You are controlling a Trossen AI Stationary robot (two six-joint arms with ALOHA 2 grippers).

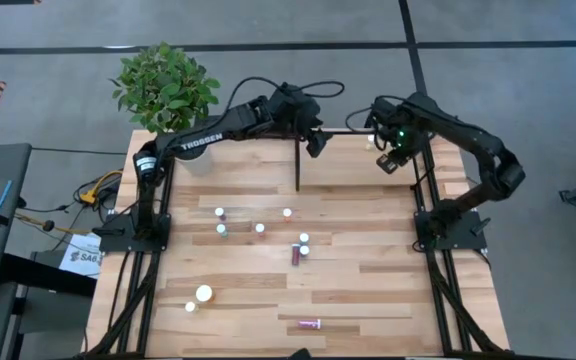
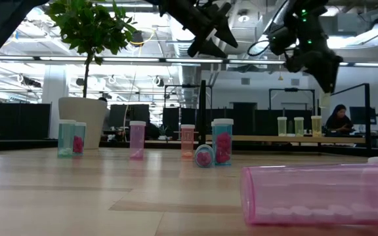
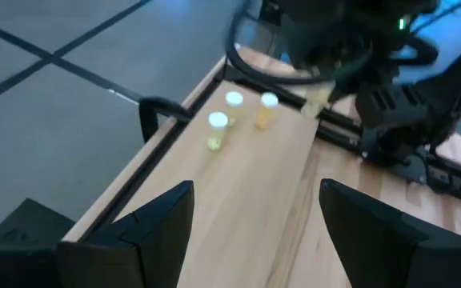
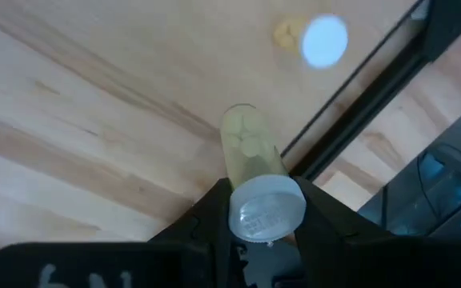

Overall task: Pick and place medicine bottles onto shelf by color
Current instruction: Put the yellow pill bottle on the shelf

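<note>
- The right arm's fingers point(image 4: 264, 214) pinch a yellow bottle point(image 4: 250, 148) by its white cap, the body hanging over the shelf's light wood at the upper right of the high view; the black frame point(image 4: 350, 120) runs just beside it.
- The left arm's fingers point(image 1: 315, 143) stand wide apart and hold nothing, raised over the shelf's back edge at top centre of the high view.
- Done so far, as I judge it: three yellowish bottles point(image 2: 298, 126) stand in a row on the shelf point(image 2: 268, 138), right of centre in the low view; one more white cap point(image 4: 325, 40) shows beyond the held bottle in the right wrist view.
- Left to do: most of the job. On the counter point(image 1: 368, 290), pink and teal bottles wait in a loose cluster at mid-frame of the high view, among them a pink upright one point(image 2: 137, 139), an orange one point(image 2: 187, 140) and a magenta one point(image 2: 222, 141).
- A pink bottle point(image 2: 320, 195) lies on its side at the lower right of the low view, and two white-capped ones point(image 1: 204, 294) sit at the lower left of the high view.
- Room: the shelf's wood left of the yellow row is bare, so other colours have space there; the frame rail and a black upright post point(image 1: 298, 165) at the shelf's left end look like the edges to mind.
</note>
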